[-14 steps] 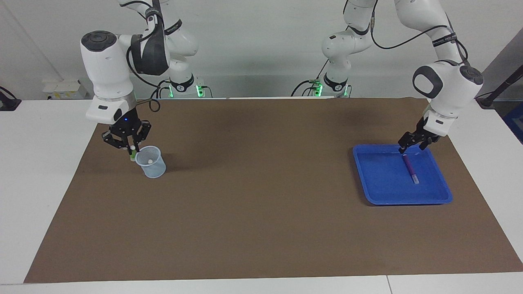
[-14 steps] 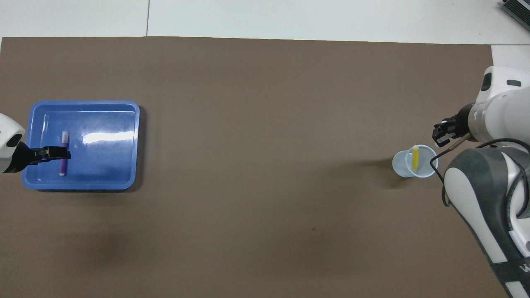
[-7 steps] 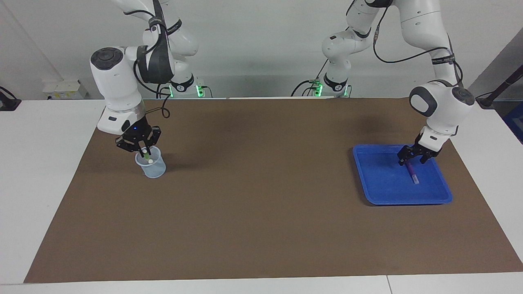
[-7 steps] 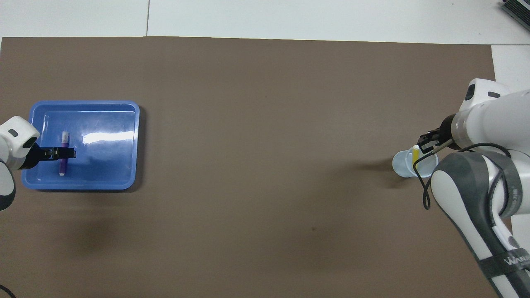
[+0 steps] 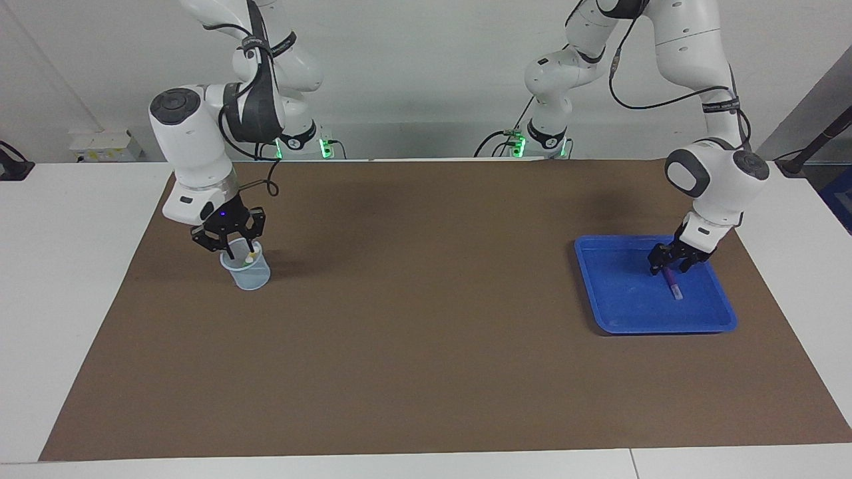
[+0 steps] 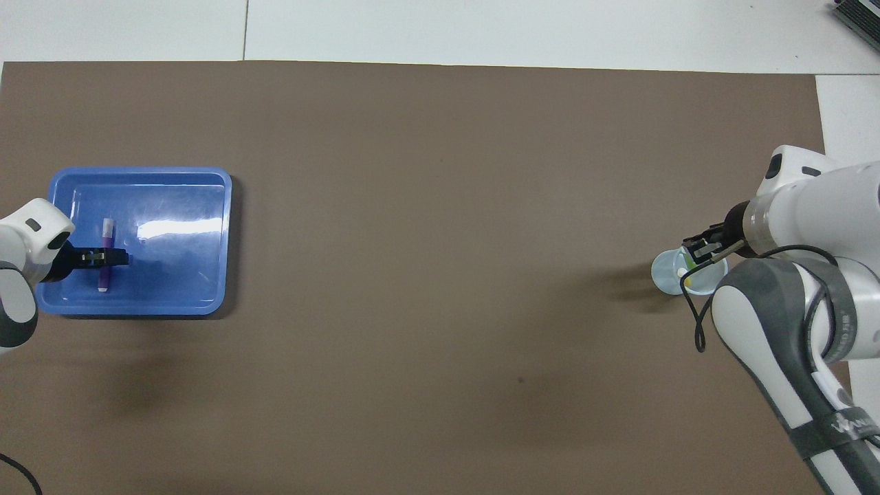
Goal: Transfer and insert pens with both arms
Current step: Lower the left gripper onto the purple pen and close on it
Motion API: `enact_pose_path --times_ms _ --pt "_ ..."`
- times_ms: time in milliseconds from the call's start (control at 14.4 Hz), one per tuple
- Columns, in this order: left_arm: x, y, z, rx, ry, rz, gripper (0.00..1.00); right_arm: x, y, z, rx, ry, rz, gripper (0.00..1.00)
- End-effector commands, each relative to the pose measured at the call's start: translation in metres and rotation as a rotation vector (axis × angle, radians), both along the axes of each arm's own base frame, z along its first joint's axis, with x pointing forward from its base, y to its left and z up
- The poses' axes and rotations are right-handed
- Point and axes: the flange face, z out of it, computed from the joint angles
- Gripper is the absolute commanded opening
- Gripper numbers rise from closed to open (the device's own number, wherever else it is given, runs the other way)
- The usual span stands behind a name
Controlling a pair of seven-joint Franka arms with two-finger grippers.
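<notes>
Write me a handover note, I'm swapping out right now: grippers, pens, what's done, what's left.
Right gripper: open over the clear cup at the right arm's end; pens stand in that cup.
Left gripper: down in the blue tray at the purple pen, which lies flat on the tray; grip unclear.
Done: pens placed in the cup.
Left: lift the purple pen, hand over, insert.

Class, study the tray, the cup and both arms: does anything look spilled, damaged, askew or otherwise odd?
Nothing stands out. The purple pen lies flat in the blue tray under the left end effector. The clear cup stands upright with pens inside, the right end effector at its rim.
</notes>
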Motion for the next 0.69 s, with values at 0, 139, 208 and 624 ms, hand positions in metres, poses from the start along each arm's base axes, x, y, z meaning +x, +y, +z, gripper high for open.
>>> enact_pose_path --times_ms 0,139,208,624 --pt "0.001 -0.002 -0.003 0.017 -0.015 0.000 0.43 -0.009 0.004 0.019 0.000 -0.014 -0.007 1.00" --pt "0.002 -0.003 -0.004 0.017 -0.017 0.006 0.30 -0.009 0.012 0.036 -0.003 -0.014 -0.004 1.00" --pt "0.002 -0.004 -0.004 0.017 -0.024 0.014 0.20 -0.009 0.016 0.043 0.004 -0.023 -0.003 1.00" --pt "0.002 -0.010 -0.006 0.012 -0.028 0.057 0.00 -0.004 0.073 0.058 0.198 -0.047 -0.190 1.00"
